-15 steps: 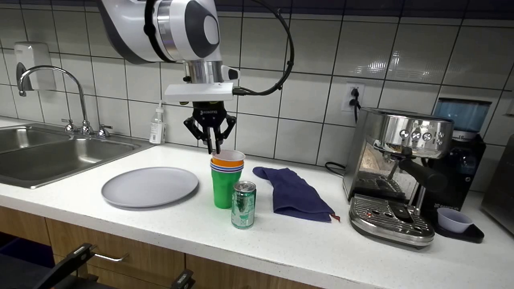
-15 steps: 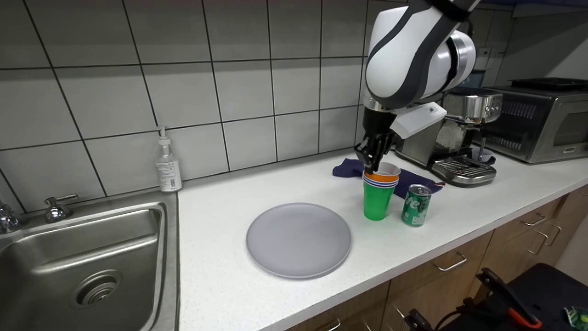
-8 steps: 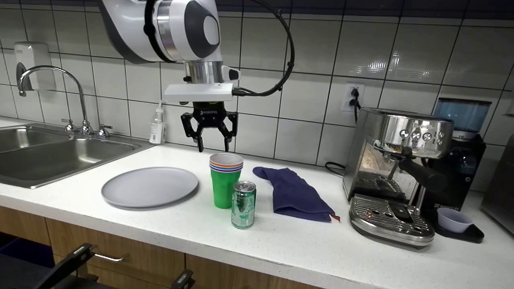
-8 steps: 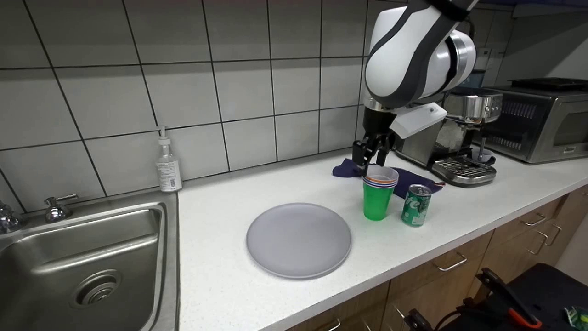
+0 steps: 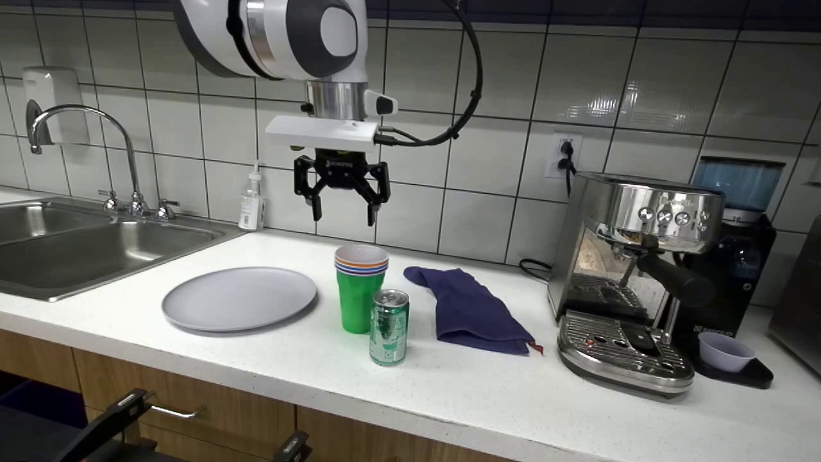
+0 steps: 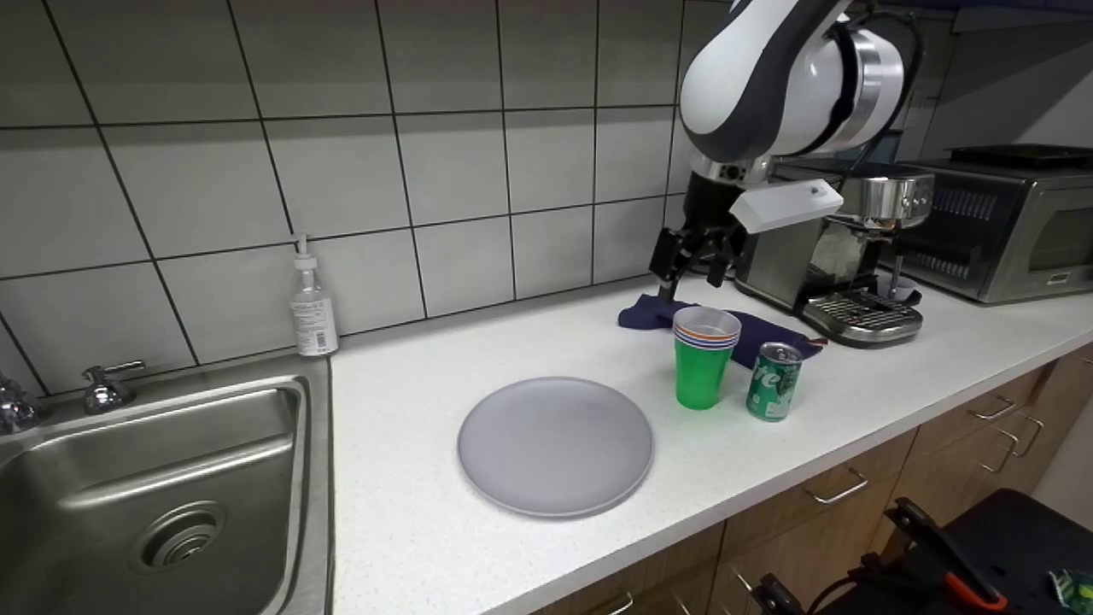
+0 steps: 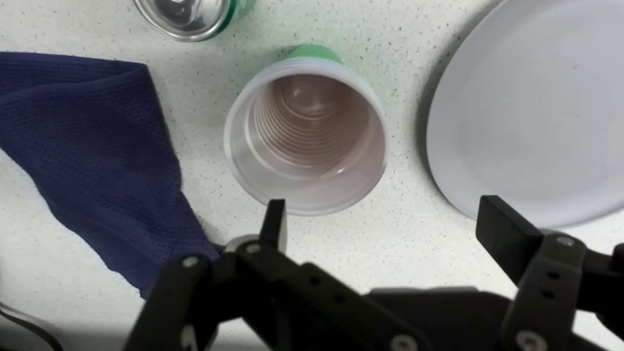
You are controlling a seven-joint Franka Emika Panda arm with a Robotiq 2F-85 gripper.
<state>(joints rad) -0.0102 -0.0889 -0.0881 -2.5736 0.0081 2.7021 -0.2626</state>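
My gripper (image 5: pixel 344 217) hangs in the air with its fingers spread wide and nothing between them. Below it, a stack of nested plastic cups (image 5: pixel 361 298) stands upright on the counter; the outermost is green, and an orange and a blue band show under the pale rims. In the wrist view the cups (image 7: pixel 312 122) are seen from above, off to one side of the gap between the fingers. A small green can (image 5: pixel 389 327) stands close beside the stack in both exterior views. On the stack's other side lies a flat grey plate (image 6: pixel 555 444).
A dark blue towel (image 5: pixel 471 311) lies crumpled near the cups. Further along stand a steel espresso machine (image 5: pixel 641 218) and a microwave (image 6: pixel 999 231). A sink (image 6: pixel 154 478) and a soap bottle (image 6: pixel 313 307) are at the opposite end. The tiled wall (image 5: pixel 494 173) runs behind.
One second ago the fingers were together at the rim of an orange cup, raised from the stack. They have since parted, the cup has dropped into the stack, and the gripper has risen.
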